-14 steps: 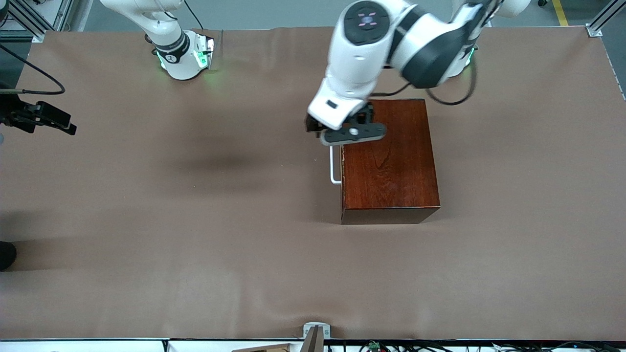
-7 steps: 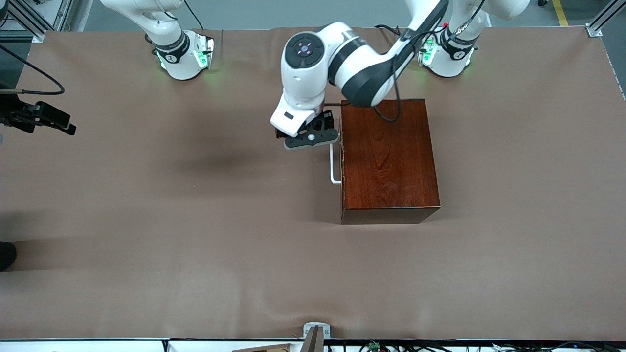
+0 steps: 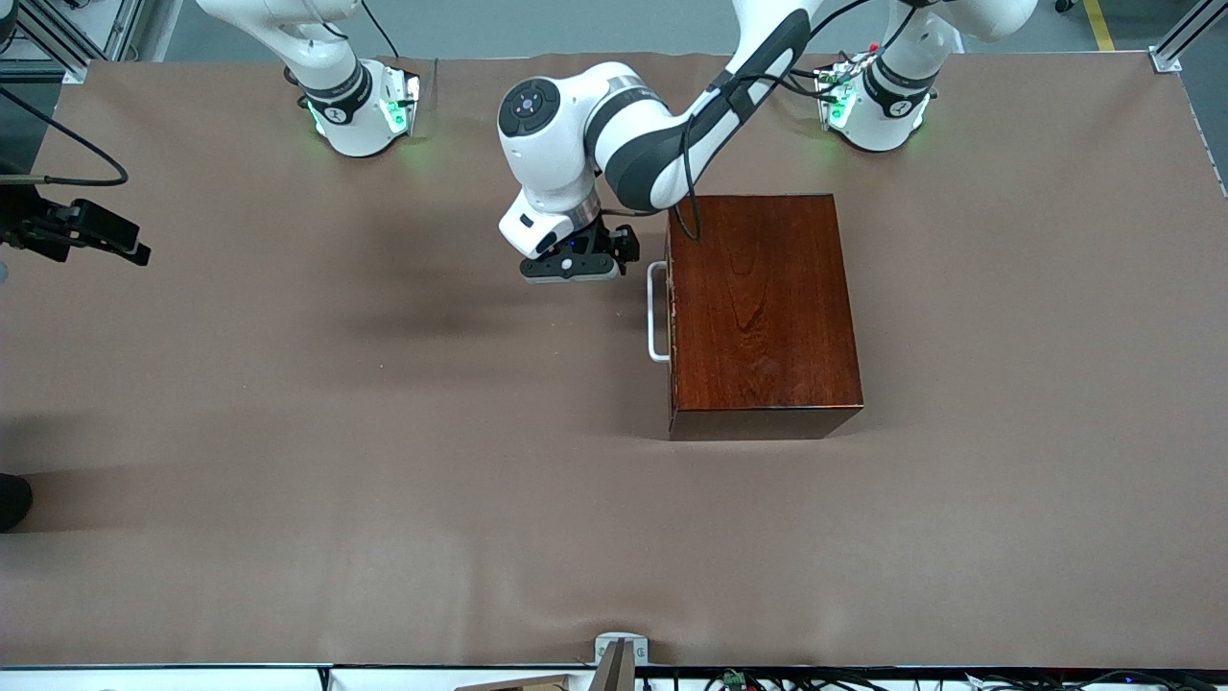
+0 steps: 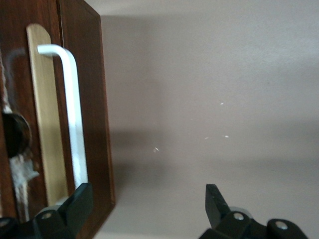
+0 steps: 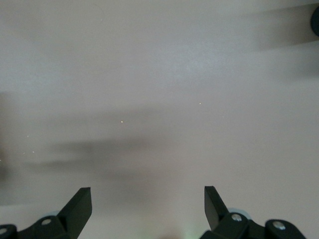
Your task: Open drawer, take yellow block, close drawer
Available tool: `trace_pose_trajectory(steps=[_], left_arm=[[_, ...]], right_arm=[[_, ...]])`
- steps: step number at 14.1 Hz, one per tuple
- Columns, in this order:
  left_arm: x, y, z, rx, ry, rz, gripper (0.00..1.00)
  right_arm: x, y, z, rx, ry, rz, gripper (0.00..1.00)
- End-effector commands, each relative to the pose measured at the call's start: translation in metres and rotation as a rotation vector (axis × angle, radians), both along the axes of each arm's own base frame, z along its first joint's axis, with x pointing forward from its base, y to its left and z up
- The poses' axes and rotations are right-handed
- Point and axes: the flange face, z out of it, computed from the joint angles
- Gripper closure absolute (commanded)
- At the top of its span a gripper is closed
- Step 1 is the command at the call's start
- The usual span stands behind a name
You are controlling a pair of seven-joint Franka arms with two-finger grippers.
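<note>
The drawer (image 4: 47, 134) is shut in its dark reddish-brown box (image 3: 763, 312); only its pale-wood front shows, in the left wrist view. Its white bar handle (image 3: 655, 312) (image 4: 70, 114) sticks out of the box face toward the right arm's end of the table. My left gripper (image 3: 573, 267) (image 4: 148, 206) hangs open beside the handle, over the cloth, with one finger (image 4: 75, 204) in front of the box face and nothing between the fingers. My right gripper (image 5: 148, 206) is open and empty over bare cloth, and that arm waits. The yellow block is hidden.
A brown cloth (image 3: 384, 480) covers the whole table. A round black object (image 3: 82, 232) juts in at the right arm's end. A small metal bracket (image 3: 619, 651) sits at the table edge nearest the front camera.
My left arm has swung off the box top toward the right arm's end and come down beside the handle, which now shows in full. The drawer has not moved.
</note>
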Motion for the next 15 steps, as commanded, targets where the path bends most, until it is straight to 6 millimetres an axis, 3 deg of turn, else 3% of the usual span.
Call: trace_pose_trajectory(steps=[1,7,10,15], left_arm=[[0.011,0.006,0.002,0.044,-0.017,-0.073,0.0],[0.028,0.026,-0.02,0.121,0.009,-0.066,0.0],[0.048,0.042,-0.02,0.121,0.01,-0.019,0.0],[0.049,0.041,-0.03,0.112,0.008,0.041,0.0]], right_arm=[[0.004,0.0,0.002,-0.009,-0.001,-0.005,0.0],[0.005,-0.003,-0.001,0.001,0.005,-0.014,0.0],[0.005,0.0,0.0,0.0,0.005,-0.01,0.0],[0.005,-0.004,-0.001,0.0,0.005,-0.014,0.0]])
